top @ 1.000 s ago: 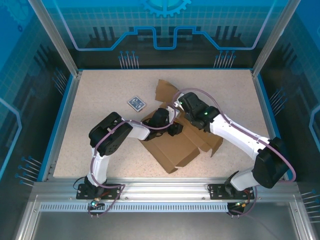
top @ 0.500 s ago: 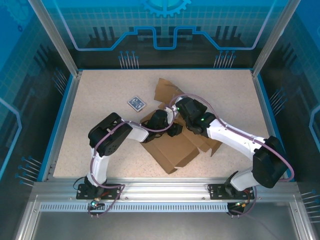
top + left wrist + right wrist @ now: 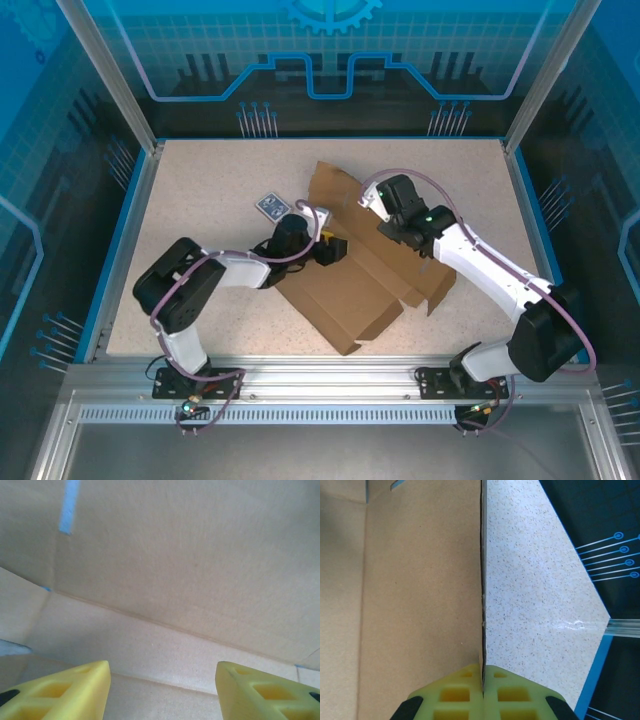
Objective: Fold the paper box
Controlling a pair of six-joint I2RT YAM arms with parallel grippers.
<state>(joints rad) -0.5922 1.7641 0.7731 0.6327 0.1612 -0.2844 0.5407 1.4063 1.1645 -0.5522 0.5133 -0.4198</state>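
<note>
Speckled counter (image 3: 200,190) inside a blue-lit enclosure carries our box (image 3: 345,295), which lies near the middle as a half-formed brown sheet, with a broad panel toward the near edge and flaps spreading to the far side and to the right. We judge the step in hand to be raising a side flap (image 3: 420,580) along its fold. Our right gripper (image 3: 368,200) sits at the far part of the sheet, pressed together on that flap's thin edge; its wrist view shows the board edge-on between the yellow pads (image 3: 452,695). Our left gripper (image 3: 332,250) hovers at the sheet's left side, spread, with nothing between its fingers (image 3: 75,690); ahead of it, inner panels meet at a crease (image 3: 165,625). To do this well, we should hold the right pinch firm and swing the flap around its fold rather than pull outward, since a pull would likely drag the light sheet across the counter. We would bring the left gripper down near the crease to pin the base, or close it on the neighbouring wall, before the flap turns. A small card pack (image 3: 271,206) lies just beside the left arm, and we should sweep clear of it.
</note>
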